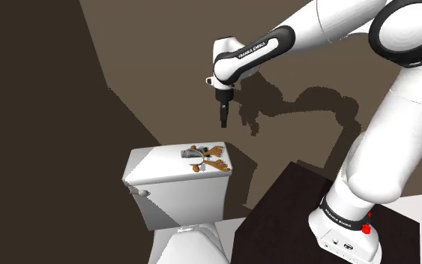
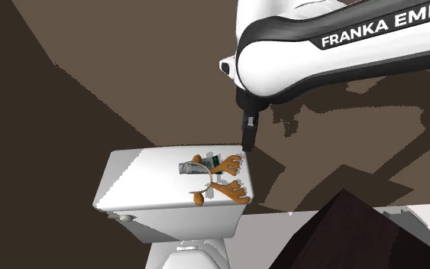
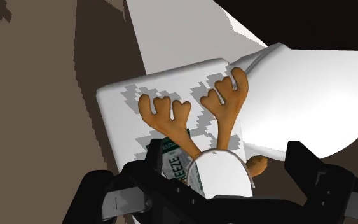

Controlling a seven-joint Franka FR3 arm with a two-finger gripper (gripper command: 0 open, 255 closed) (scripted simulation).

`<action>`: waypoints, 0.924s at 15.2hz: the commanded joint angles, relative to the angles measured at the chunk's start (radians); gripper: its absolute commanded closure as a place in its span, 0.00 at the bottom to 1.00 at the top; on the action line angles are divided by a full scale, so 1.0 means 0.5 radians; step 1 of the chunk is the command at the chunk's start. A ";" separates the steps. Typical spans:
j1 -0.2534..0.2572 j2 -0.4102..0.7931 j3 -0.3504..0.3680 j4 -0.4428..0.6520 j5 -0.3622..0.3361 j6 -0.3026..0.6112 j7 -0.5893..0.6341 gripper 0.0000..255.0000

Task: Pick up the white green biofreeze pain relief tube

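A white and green tube (image 1: 191, 154) (image 2: 192, 167) lies flat on the white toilet tank lid (image 1: 153, 169) (image 2: 140, 183). A headband with brown antlers (image 1: 213, 158) (image 2: 224, 180) lies against it. My black gripper (image 1: 222, 121) (image 2: 247, 140) hangs above the lid, clear of both things. In the wrist view my gripper (image 3: 225, 153) is open, its fingers apart, and the tube (image 3: 174, 167) with green lettering sits between them, partly hidden under the headband's white band; the antlers (image 3: 222, 95) point away from me.
The toilet bowl (image 1: 187, 247) (image 3: 311, 95) sits below the tank. The dark box stand (image 1: 291, 217) (image 2: 358, 229) is beside the toilet. Brown walls rise behind the tank, close to the lid's far edge.
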 commanded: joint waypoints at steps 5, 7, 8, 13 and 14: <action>0.014 0.468 0.037 0.278 0.104 0.147 -0.246 0.00; 0.013 0.618 0.060 0.388 0.130 0.173 -0.319 0.00; 0.012 0.693 0.073 0.446 0.141 0.182 -0.353 0.00; 0.011 1.069 0.141 0.771 0.175 0.198 -0.504 0.00; 0.012 1.145 0.155 0.843 0.178 0.195 -0.531 0.00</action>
